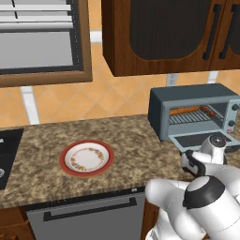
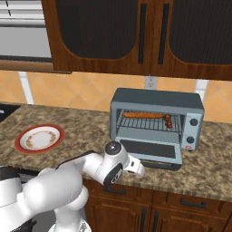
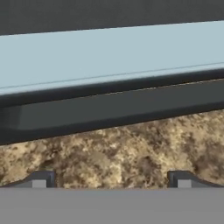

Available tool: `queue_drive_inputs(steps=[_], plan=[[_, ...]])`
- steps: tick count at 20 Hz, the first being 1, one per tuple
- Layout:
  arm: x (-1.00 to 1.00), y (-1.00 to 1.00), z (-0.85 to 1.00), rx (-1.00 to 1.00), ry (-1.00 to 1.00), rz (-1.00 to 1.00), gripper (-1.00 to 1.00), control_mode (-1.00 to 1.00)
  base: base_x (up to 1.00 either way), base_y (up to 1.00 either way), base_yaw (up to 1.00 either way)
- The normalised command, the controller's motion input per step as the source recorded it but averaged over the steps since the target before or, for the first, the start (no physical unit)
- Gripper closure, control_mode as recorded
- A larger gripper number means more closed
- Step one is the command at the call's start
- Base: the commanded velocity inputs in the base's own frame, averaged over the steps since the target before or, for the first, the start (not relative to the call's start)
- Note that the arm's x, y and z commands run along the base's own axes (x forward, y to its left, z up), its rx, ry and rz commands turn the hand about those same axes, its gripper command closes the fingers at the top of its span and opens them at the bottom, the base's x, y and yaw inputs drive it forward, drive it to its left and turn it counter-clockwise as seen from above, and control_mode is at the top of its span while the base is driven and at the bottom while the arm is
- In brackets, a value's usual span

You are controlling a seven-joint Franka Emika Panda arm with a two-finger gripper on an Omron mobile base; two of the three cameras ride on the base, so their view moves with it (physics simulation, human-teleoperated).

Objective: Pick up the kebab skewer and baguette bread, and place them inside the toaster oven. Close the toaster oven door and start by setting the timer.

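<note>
While the tool (image 3: 111, 179) stood with its jaws spread as wide as they go, we saw that it held nothing; its two dark fingertips (image 3: 40, 179) hovered over bare speckled counter (image 3: 122, 153), just short of the dark bar handle (image 3: 109, 111) on the lowered toaster oven door (image 2: 149, 149).

Going left to right, we found the red-rimmed plate (image 1: 86, 158) on the counter, bare of food. Next came the arm, bent low with its wrist reaching toward the door's front edge. To the right stood the toaster oven (image 2: 156, 118), door folded down flat. On its wire rack lay the baguette bread (image 2: 142, 115), with the kebab skewer (image 2: 168, 120) just beside its right end.
</note>
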Motion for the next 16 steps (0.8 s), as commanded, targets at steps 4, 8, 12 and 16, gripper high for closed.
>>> queue_drive_inputs(steps=[4, 8, 12, 16], plan=[[0.2, 0.08, -0.1, 0.0, -0.02, 0.02, -1.0, -1.0, 0.0, 0.0, 0.0], [0.06, 0.04, -0.17, 0.0, -0.04, 0.02, -1.0, -1.0, 0.0, 0.0, 0.0], [0.0, 0.0, -0.13, 0.0, -0.06, 0.02, -1.0, -1.0, 0.0, 0.0, 0.0], [0.06, 0.0, -0.01, 0.0, -0.09, 0.02, -1.0, -1.0, 0.0, 0.0, 0.0]])
